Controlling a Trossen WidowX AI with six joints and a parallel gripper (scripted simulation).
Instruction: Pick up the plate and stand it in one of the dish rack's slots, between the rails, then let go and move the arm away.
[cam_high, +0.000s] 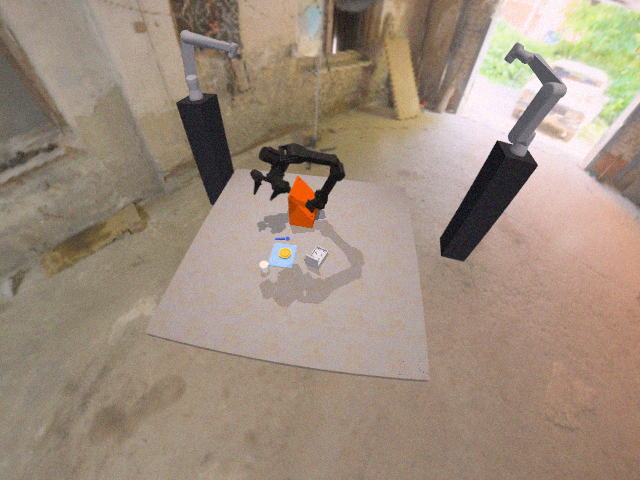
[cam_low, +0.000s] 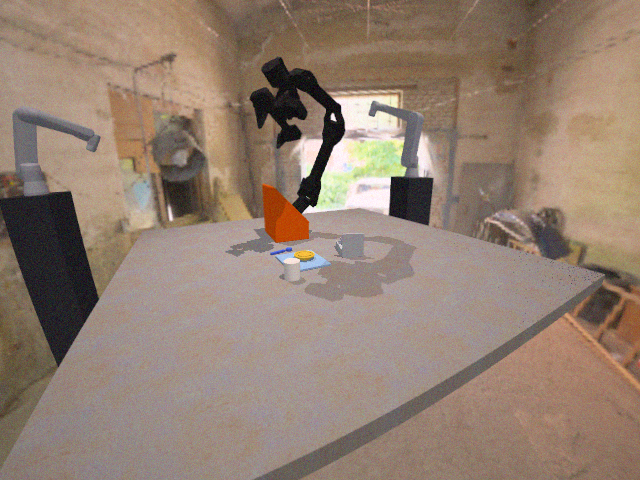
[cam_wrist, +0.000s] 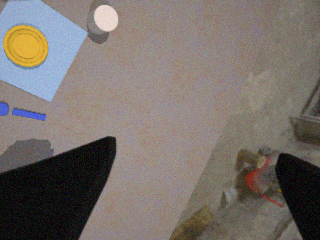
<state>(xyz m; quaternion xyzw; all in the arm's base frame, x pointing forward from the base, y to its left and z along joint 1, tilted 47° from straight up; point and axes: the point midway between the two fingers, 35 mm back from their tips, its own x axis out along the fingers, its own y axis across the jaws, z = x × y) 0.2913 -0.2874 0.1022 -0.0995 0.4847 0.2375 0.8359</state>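
The yellow plate (cam_high: 284, 253) (cam_low: 303, 255) (cam_wrist: 26, 45) lies flat on a light blue square mat (cam_high: 279, 262) (cam_low: 316, 264) (cam_wrist: 60, 50). The small grey-white dish rack (cam_high: 311, 260) (cam_low: 353, 244) stands on the table beside the mat, to its right in the top and exterior views. It is outside the wrist view, and its slots are too small to make out well. My gripper (cam_high: 264, 195) (cam_low: 269, 136) (cam_wrist: 195, 153) is open and empty, high above the table. In the wrist view the plate is at the upper left, off to the side of the space between the fingers.
A white cup (cam_high: 264, 267) (cam_low: 292, 269) (cam_wrist: 106, 18) stands by a corner of the mat. A blue spoon-like piece (cam_high: 281, 238) (cam_low: 281, 251) (cam_wrist: 29, 114) lies on the other side. A tall orange wedge-shaped block (cam_high: 301, 212) (cam_low: 290, 227) stands near the arm's base. Two grey arms stand on black pedestals beyond the table.
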